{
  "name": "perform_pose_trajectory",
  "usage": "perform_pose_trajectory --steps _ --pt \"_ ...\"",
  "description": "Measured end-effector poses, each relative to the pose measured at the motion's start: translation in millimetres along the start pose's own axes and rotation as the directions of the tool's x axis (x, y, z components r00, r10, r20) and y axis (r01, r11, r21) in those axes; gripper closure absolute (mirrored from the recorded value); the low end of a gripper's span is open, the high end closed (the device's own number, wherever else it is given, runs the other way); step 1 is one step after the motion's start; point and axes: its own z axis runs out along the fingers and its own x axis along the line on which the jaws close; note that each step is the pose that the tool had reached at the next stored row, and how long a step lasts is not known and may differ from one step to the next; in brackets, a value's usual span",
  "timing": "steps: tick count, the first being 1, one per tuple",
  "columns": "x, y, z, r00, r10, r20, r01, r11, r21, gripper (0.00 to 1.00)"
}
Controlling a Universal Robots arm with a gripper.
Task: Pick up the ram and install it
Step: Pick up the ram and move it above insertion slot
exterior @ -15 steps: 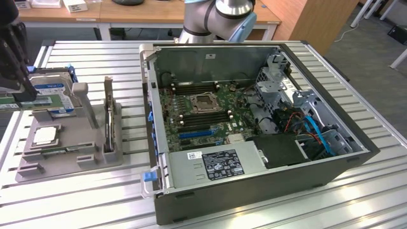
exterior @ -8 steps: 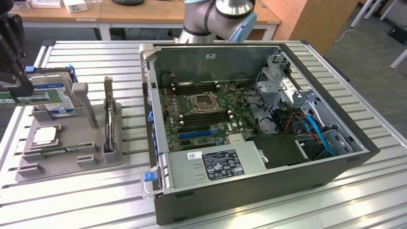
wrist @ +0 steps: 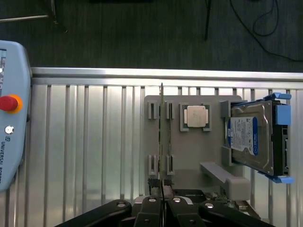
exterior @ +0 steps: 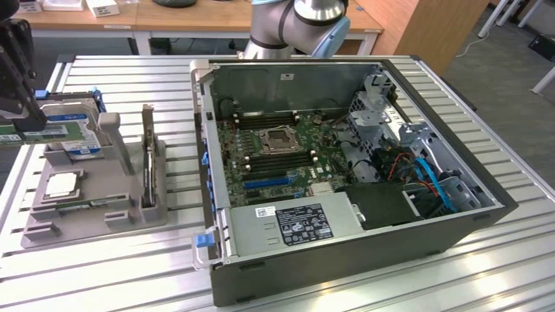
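gripper (wrist: 161,201) clamping the ram (exterior: 35,135), slatted aluminium table (exterior: 503,273), wooden desks (exterior: 173,18) behind

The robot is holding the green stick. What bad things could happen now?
The gripper holds the thin ram pinched, so it might slip or tilt. The ram hangs above the tray's ram holders and could bump them. The wall of the computer case stands between ram and motherboard, so it could knock there.
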Motion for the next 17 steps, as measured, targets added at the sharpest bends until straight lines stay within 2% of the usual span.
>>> perform_pose_trajectory --steps 6,17 --pt "-0.2 -10.4 -0.3 1.0000 -0.001 0.0001 0.001 1.0000 0.0002 0.88" --pt "-0.4 -45.0 -1.9 1.0000 -0.005 0.0006 0.005 1.0000 0.0002 0.88"
